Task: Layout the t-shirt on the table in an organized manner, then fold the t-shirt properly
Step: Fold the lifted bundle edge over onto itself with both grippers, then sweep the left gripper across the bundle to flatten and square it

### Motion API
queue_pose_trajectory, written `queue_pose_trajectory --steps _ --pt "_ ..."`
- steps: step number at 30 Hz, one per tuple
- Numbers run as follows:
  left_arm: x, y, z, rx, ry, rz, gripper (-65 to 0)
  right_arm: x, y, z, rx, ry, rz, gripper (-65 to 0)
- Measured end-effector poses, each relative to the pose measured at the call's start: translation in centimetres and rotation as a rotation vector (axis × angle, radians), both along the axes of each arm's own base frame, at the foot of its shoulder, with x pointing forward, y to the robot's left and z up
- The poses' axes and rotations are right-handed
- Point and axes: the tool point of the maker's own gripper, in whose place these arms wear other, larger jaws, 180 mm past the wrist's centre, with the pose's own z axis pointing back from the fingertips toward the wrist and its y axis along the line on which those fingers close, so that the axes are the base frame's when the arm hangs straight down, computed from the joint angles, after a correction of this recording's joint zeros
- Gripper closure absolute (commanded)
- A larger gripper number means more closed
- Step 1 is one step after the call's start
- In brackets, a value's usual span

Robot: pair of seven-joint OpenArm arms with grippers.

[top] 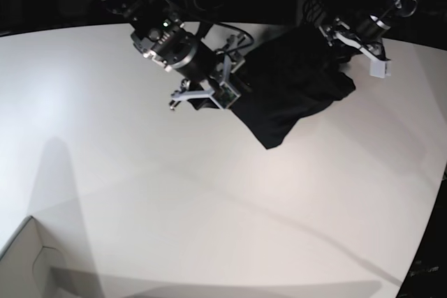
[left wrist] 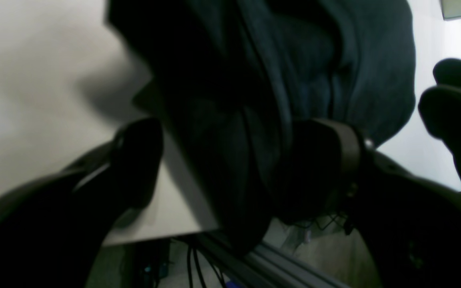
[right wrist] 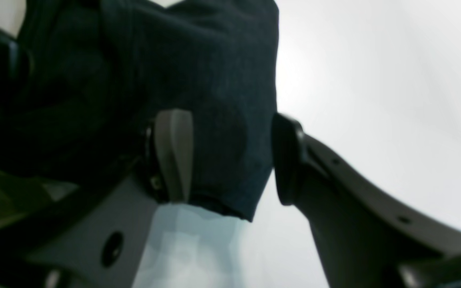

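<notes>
The black t-shirt [top: 290, 88] lies bunched on the white table [top: 209, 193] near its far edge. My right gripper [top: 209, 95] stands at the shirt's left side. In the right wrist view my right gripper [right wrist: 230, 158] is open, with a hemmed corner of the t-shirt [right wrist: 214, 100] lying in the gap between its fingers. My left gripper [top: 353, 40] is at the shirt's far right corner. Seen from the left wrist, my left gripper [left wrist: 234, 154] is open wide, and a thick fold of the t-shirt [left wrist: 254, 100] hangs between its fingers, over the table's edge [left wrist: 166, 224].
A pale cardboard box corner [top: 28, 263] sits at the table's near left. Cables and a metal frame [left wrist: 254, 264] show below the table's far edge. A dark rounded part [left wrist: 454, 112] stands right of the left gripper.
</notes>
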Motion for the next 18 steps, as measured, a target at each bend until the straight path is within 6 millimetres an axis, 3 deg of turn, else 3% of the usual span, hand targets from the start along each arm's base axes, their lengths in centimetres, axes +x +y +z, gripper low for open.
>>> queue_pose_trajectory --steps 5,13,16,18 --pt "0.9 -0.2 -0.1 0.029 -0.004 -0.001 -52.9 0.7 -1.0 0.2 -0.003 -0.006 -0.032 -31.9" --pt "2.5 -1.7 -0.1 0.044 -0.011 -0.044 -51.5 3.5 -6.8 2.2 0.0 -0.066 -0.211 -31.9" --pt "2.9 -2.8 -0.2 0.054 -0.006 -0.094 -40.3 4.0 -9.7 1.9 -0.026 -0.062 -0.291 -31.9" --pt "2.9 -3.3 -0.3 0.048 -0.002 -0.109 -27.7 4.2 -10.9 1.8 -0.032 -0.061 -0.323 -31.9"
